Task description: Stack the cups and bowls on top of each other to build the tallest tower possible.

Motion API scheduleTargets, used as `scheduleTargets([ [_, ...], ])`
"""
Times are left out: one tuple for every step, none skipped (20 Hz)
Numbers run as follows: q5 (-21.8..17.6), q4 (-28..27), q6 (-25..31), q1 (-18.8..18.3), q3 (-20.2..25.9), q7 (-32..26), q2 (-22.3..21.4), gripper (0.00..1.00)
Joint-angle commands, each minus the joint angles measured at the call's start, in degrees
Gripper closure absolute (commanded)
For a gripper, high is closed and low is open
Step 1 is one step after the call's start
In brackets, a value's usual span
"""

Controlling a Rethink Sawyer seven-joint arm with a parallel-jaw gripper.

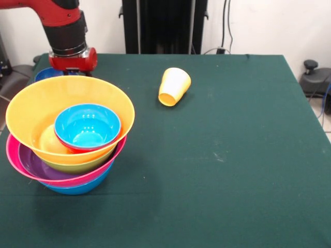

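Observation:
The tower stands at the table's left. From the bottom it holds a blue bowl point(77, 188), a pink bowl point(15, 154), a purple bowl point(36, 165), a green bowl point(77, 166) and a large orange bowl point(31, 106). Inside the orange bowl sits a light blue bowl point(88, 126), nested in a small red bowl point(77, 148). A yellow-orange cup point(174, 86) lies on its side at the far middle of the table. My arm's red wrist point(72, 58) hangs just behind the tower. The gripper below it is hidden by the orange bowl's rim. The red cup is out of view.
A blue bowl point(47, 73) shows partly behind the tower, beside the wrist. The green table point(232, 170) ends at the right edge point(305, 108). A black pedestal point(163, 26) stands behind the table's far edge.

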Motion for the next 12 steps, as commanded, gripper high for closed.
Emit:
scheduleTargets([
  [-6.39,-4.39,-2.97,0.29,-2.35,-12.02,0.9,0.0],
  [-6.5,-4.64,-2.98,0.21,-2.22,-12.08,1.02,0.0],
  [-6.55,-4.74,-2.91,0.17,-2.17,-12.05,1.14,0.0],
  [-6.65,-4.87,-2.9,0.15,-2.09,-12.02,1.16,0.0],
  [-6.79,-5.01,-2.9,0.22,-2.08,-11.93,1.16,0.0],
  [-7.11,-5.1,-2.98,0.37,-2.12,-11.88,1.06,0.0],
  [-7.29,-4.89,-3.26,0.37,-2.2,-11.36,1.03,1.0],
  [-7.83,-4.81,-3.74,0.53,-2.34,-11.1,0.87,1.0],
  [-8.38,-4.72,-4.21,0.69,-2.47,-10.83,0.7,1.0],
  [-8.47,-4.72,-4.16,0.77,-2.45,-10.95,0.66,1.0],
  [-8.48,-4.84,-4.09,0.84,-2.42,-11.03,0.62,1.0],
  [-8.55,-4.8,-4.03,0.99,-2.41,-11.16,0.52,1.0],
])
